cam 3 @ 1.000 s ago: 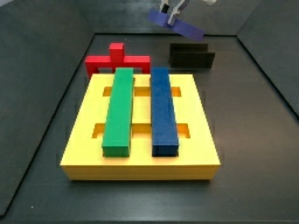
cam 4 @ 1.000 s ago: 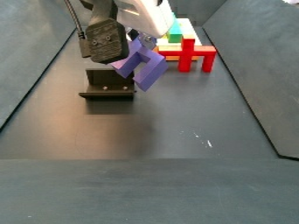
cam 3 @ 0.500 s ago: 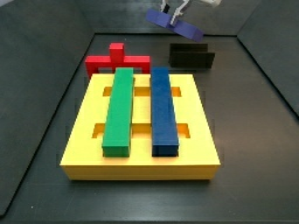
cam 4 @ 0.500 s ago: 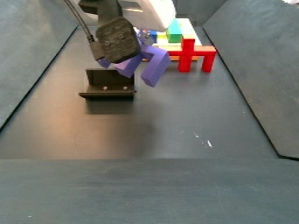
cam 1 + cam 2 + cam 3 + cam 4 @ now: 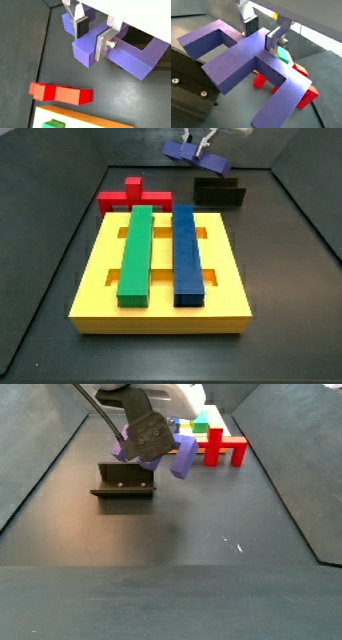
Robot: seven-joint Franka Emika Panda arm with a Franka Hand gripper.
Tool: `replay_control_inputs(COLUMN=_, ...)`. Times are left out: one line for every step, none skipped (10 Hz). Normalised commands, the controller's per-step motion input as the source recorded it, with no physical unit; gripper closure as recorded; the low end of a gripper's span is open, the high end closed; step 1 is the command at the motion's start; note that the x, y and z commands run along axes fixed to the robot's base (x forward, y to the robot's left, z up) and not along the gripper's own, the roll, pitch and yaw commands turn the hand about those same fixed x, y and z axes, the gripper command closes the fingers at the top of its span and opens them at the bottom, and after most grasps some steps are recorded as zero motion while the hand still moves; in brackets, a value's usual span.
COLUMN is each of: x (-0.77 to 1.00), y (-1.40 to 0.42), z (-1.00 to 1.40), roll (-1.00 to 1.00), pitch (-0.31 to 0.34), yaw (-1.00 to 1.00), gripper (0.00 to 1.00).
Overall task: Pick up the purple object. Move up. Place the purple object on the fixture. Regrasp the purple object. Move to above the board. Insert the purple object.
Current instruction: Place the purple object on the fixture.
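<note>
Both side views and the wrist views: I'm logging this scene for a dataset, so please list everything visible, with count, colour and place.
purple object: one, purple-blue cross-shaped block, held in the air above the fixture, clear of the floor.
fixture: one, black, on the dark floor beyond the far end of the board.
board: one, yellow slab with slots, on the floor in the foreground of a side view.
green bar: one, lying lengthwise on the board.
blue bar: one, dark blue, on the board beside the green bar.
red cross-shaped block: one, on the floor just beyond the board, beside the fixture.
gripper: one, silver fingers with dark pads, closed on the purple object's raised centre, up above the fixture.
</note>
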Motion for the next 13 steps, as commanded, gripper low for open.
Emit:
replay_control_inputs(x=0.61, y=0.0, z=-0.07, roll=-0.17, pitch=0.26, yaw=0.38, gripper=1.0)
replay_control_inputs(x=0.55, y=0.0, z=-0.04, roll=-0.07, pitch=0.246, yaw=0.45, gripper=1.0)
replay_control_inputs(x=0.51, y=0.0, z=-0.02, roll=-0.02, pitch=0.2, yaw=0.49, gripper=1.0)
replay_control_inputs(x=0.54, y=0.0, z=-0.02, roll=-0.01, pitch=0.183, yaw=0.49, gripper=1.0)
replay_control_inputs(x=0.62, y=0.0, z=-0.04, roll=-0.03, pitch=0.171, yaw=0.47, gripper=1.0)
replay_control_inputs(x=0.65, y=0.0, z=-0.03, roll=-0.02, pitch=0.146, yaw=0.46, gripper=1.0)
replay_control_inputs(x=0.64, y=0.0, z=0.0, roll=0.0, pitch=0.22, yaw=0.44, gripper=1.0)
replay_control_inputs(x=0.69, y=0.0, z=-0.02, roll=-0.02, pitch=0.16, yaw=0.43, gripper=1.0)
replay_control_inputs(x=0.71, y=-0.01, z=-0.02, roll=-0.04, pitch=0.066, yaw=0.45, gripper=1.0)
replay_control_inputs(x=0.75, y=-0.04, z=0.0, roll=-0.04, pitch=0.031, yaw=0.42, gripper=1.0)
replay_control_inputs(x=0.75, y=-0.08, z=0.0, roll=-0.03, pitch=0.009, yaw=0.4, gripper=1.0)
replay_control_inputs(x=0.73, y=-0.03, z=0.0, roll=-0.3, pitch=0.014, yaw=0.24, gripper=1.0)
replay_control_inputs(x=0.37, y=0.0, z=-0.15, roll=-0.47, pitch=-0.023, yaw=0.0, gripper=1.0)
